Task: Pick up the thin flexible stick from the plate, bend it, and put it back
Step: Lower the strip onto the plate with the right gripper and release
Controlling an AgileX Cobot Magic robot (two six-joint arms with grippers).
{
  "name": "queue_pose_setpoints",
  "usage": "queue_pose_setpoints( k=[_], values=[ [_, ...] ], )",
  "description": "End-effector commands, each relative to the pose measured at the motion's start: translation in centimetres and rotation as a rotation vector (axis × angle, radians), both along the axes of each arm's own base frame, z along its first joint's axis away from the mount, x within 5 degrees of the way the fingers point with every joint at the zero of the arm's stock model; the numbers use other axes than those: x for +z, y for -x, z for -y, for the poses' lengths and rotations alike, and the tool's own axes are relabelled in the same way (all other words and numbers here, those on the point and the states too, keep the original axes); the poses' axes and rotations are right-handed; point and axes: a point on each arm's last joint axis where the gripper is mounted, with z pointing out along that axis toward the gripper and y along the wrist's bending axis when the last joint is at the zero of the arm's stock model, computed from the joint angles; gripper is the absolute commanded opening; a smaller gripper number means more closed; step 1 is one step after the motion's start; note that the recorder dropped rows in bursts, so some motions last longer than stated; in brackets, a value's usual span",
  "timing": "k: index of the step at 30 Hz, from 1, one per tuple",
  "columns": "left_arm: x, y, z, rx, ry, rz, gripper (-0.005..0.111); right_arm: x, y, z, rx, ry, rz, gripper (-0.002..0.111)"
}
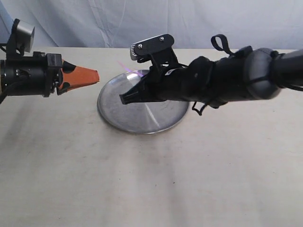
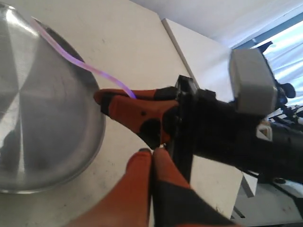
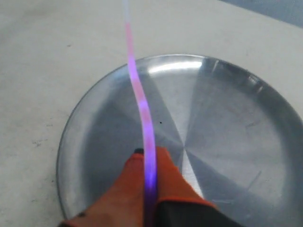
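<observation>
Holding the thin flexible stick [image 3: 142, 101] by one end in the right gripper [image 3: 146, 156], over the plate [image 3: 227, 118]. With the left gripper [image 2: 151, 156] pinched empty beside the rim. Probably putting the stick back next: open right, leave it on the plate.

The exterior view looks down at a slant onto the surface [image 1: 142, 189] from mid-distance. Each wrist view sits close behind its own tool, the left tool [image 2: 151, 152] and the right tool [image 3: 147, 155], facing along it. All three share the plate [image 1: 137, 120]; the left wrist view seemingly catches the right tool too.
</observation>
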Motion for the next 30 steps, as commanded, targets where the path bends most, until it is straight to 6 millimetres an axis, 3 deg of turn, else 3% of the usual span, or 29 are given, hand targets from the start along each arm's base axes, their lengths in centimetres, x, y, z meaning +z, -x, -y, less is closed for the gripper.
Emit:
queue_pose_setpoints(
  k=[1,8,15,19,21,23,27,30],
  values=[
    [1.3,0.4,-1.0,0.031,-0.025,0.038,0.0,-0.9,-3.1,1.0,0.0,-0.019,-0.089,-0.001],
    [1.8,0.5,-1.2,0.046,-0.044,0.061,0.0,-3.2,-5.4,2.1,-0.004,-0.028,-0.201,-0.001],
    [1.7,0.6,-1.2,0.038,-0.054,0.062,0.0,-5.2,-6.1,2.7,-0.044,-0.014,-0.213,0.0],
    [1.7,0.6,-1.2,0.033,-0.056,0.062,0.0,-5.6,-6.4,2.6,-0.053,-0.01,-0.207,0.02],
    [1.6,0.7,-1.2,0.026,-0.059,0.062,0.0,-5.5,-6.6,2.8,-0.067,-0.008,-0.184,0.037],
    [1.6,0.7,-1.1,0.018,-0.061,0.062,0.0,-5.4,-6.7,2.8,-0.072,-0.007,-0.176,0.047],
    [1.6,0.7,-1.2,0.018,-0.067,0.062,0.0,-5.1,-6.5,2.7,-0.057,-0.007,-0.18,0.048],
    [1.7,0.7,-1.3,0.032,-0.091,0.089,0.0,-2.7,-5.9,2.5,0.003,-0.019,-0.184,0.042]
  ],
)
